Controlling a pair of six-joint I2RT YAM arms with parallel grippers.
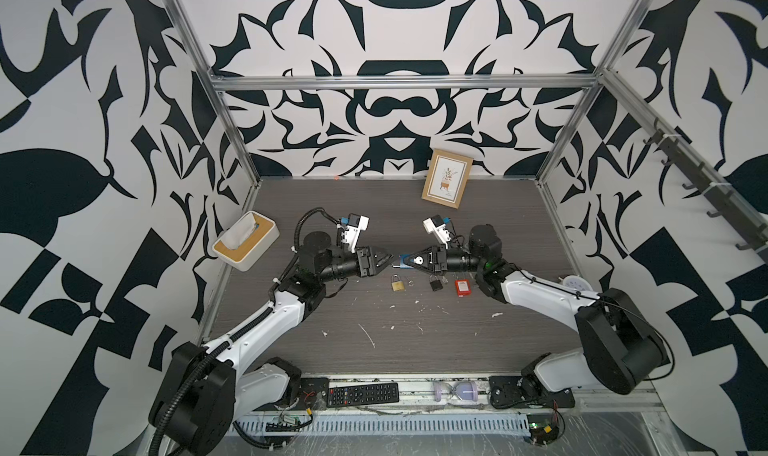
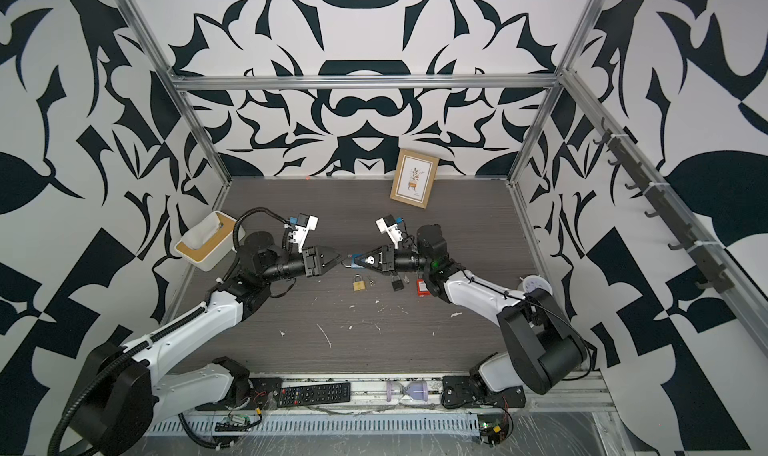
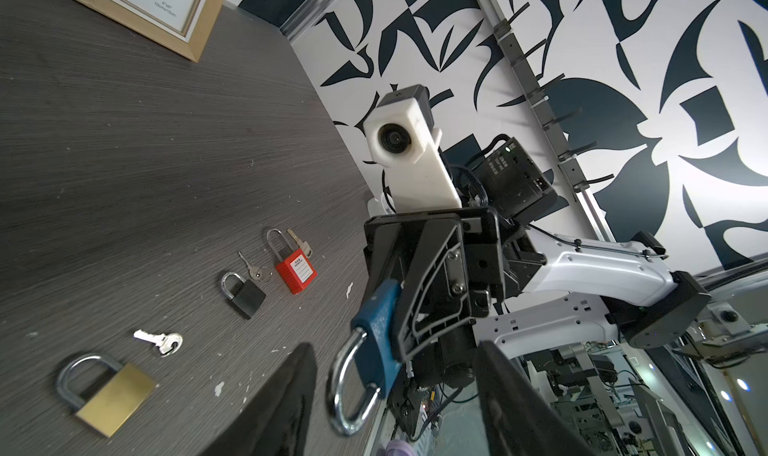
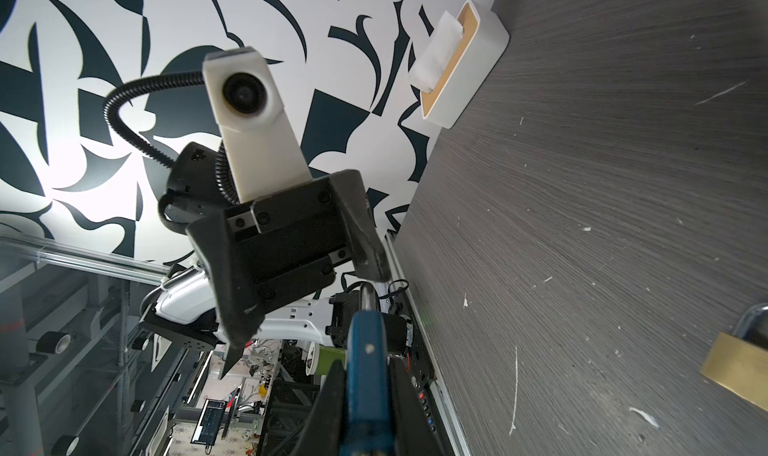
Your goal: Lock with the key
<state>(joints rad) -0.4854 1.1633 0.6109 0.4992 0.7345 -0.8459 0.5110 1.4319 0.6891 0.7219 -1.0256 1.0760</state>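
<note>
**Top views.** Just below frame centre in both top views, the right gripper [image 1: 406, 262] is clamped on the body of the blue padlock [image 1: 402, 262]. It holds the padlock clear of the table [image 1: 374, 225], with the shackle pointing at the left gripper [image 1: 388, 260]. The left gripper's jaws stand apart at the shackle end and grasp nothing. Directly below the two grippers, a brass padlock [image 1: 398, 284], a black padlock [image 1: 435, 283] and a red padlock [image 1: 462, 287] lie in a row from left to right.

**Left wrist view.** The shackle [image 3: 347, 387] sits between the spread left fingers [image 3: 291, 400]. It appears seated in the blue body, though this angle does not confirm that it is latched. A loose silver key [image 3: 160, 341] lies on the table between the brass and black padlocks. A second key [image 3: 253, 269] lies just beside the black padlock, and another shows behind the red one.

**Right wrist view.** The right fingers [image 4: 328, 412] press on both flat faces of the blue body. The keyway is hidden, but a key is in the lock.

**Status.** Done: the padlock is lifted and presented. Remaining: every other visible key is on the table and neither gripper holds one. The key in the lock must be turned.
</note>
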